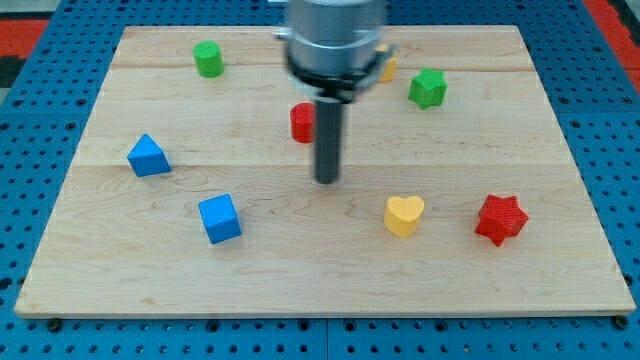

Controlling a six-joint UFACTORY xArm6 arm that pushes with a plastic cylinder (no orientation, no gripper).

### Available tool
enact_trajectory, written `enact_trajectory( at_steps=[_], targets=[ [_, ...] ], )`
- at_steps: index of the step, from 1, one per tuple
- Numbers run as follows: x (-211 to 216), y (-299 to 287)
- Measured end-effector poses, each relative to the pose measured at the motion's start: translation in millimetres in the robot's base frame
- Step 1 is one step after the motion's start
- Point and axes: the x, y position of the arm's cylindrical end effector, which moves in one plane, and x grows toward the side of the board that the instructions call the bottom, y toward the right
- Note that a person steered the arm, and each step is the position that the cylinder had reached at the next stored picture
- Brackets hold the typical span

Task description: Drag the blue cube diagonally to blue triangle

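My tip (327, 180), a bare rod with no pincer, stands on the wooden board (560, 120) right of the blue plastic cube (220, 218). The blue triangular block (148, 156) sits up-left of that cube, bare wood between, both well inside the board's left edge.

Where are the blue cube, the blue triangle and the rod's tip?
blue cube (220, 218), camera view, its top face.
blue triangle (148, 156), camera view, its front face.
my tip (327, 180), camera view, the rod's very end.

Bright, even overhead light; a soft picture

The tabletop (560, 150) is evenly lit with no glare, and the blocks cast only faint, short shadows. The arm's housing (335, 40) at the view's top is blurred, and the rod (327, 140) is slightly soft. Block edges look a little fuzzy throughout.
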Motion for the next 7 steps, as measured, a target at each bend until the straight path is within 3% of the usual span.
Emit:
enact_trajectory(
  at_steps=[1,2,4,6,7],
  targets=[
    [17.5,-109.5],
    [20.5,-156.2],
    [21.7,-157.5],
    [52.5,-156.0],
    [62.5,-124.8]
  ],
)
